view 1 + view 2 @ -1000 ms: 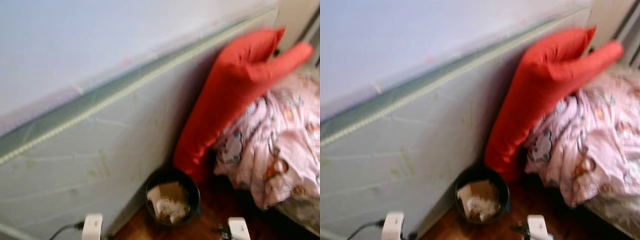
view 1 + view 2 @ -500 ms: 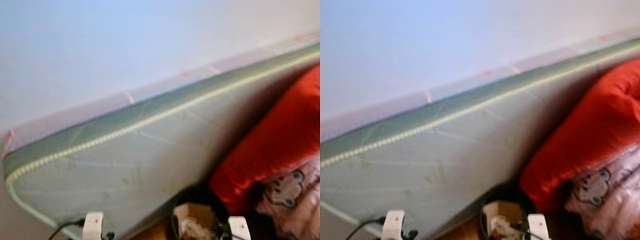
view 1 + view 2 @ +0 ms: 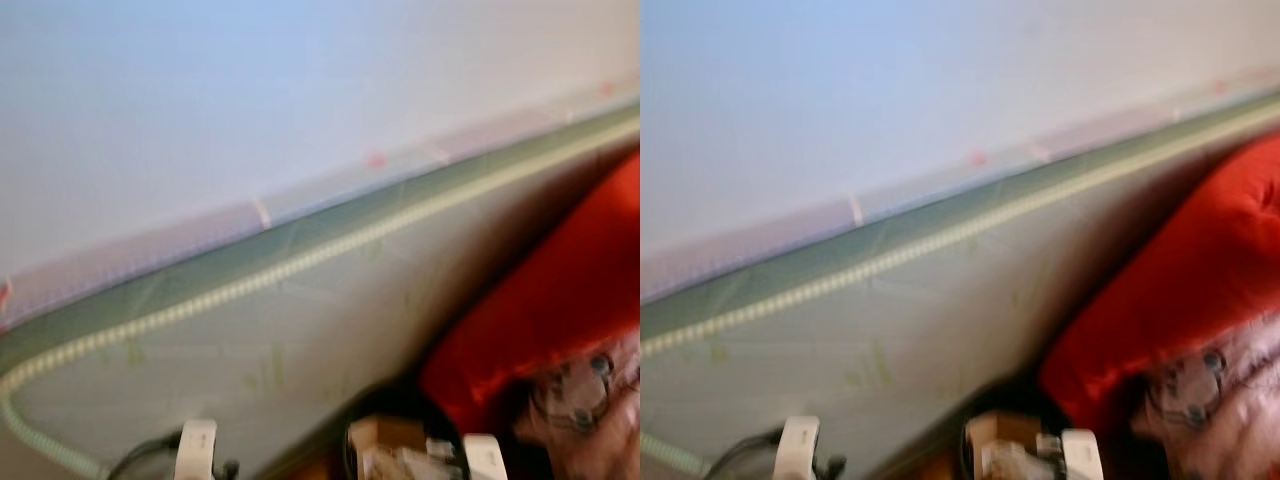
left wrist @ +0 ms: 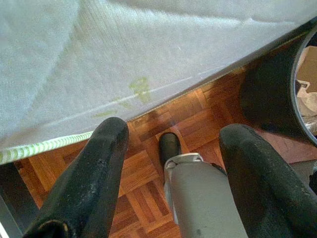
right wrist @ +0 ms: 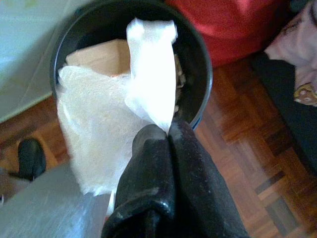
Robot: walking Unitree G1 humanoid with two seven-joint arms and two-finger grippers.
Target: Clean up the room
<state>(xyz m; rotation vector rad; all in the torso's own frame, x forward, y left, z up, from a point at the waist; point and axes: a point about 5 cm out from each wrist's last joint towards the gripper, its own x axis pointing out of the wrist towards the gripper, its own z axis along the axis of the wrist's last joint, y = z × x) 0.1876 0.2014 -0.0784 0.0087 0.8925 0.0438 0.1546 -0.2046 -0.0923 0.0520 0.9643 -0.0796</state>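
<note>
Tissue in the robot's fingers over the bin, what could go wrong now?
1. The right gripper pinches the tissue by one edge, and much of it hangs past the bin rim on the robot's side. Let go now, it may land on the floor.
2. The bin already holds cardboard, so the tissue might sit on top and slide out.
3. The head views are blurred, so aiming could be off.

The left gripper (image 4: 171, 144) has two thick, matte black fingers (image 4: 101, 173) with scuffed, rounded tips. The right gripper (image 5: 168, 131) shows the same worn black rubber. Below them stand a silver-grey leg (image 4: 203, 198) and a rounded black foot (image 4: 169, 145).
</note>
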